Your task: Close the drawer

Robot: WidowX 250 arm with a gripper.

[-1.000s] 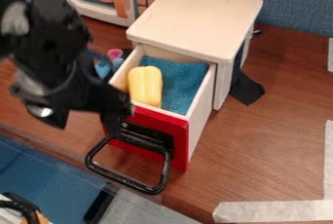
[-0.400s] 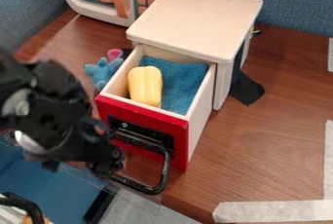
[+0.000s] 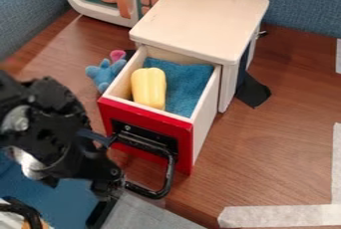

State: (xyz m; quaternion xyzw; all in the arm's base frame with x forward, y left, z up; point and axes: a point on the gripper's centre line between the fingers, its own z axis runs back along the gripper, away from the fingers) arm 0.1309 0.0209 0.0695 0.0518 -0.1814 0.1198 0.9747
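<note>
Tool (image 3: 110,173) beside black handle (image 3: 169,173), red-fronted drawer (image 3: 146,116) open, yellow object (image 3: 149,88) inside

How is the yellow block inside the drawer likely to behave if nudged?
The yellow block looks smooth and rigid, so it would probably keep its shape. Its rounded edges suggest it might rock or roll slightly.

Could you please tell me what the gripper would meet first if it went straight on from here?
Pointing down, the gripper would probably meet the blue surface below, though depth is unclear.
</note>
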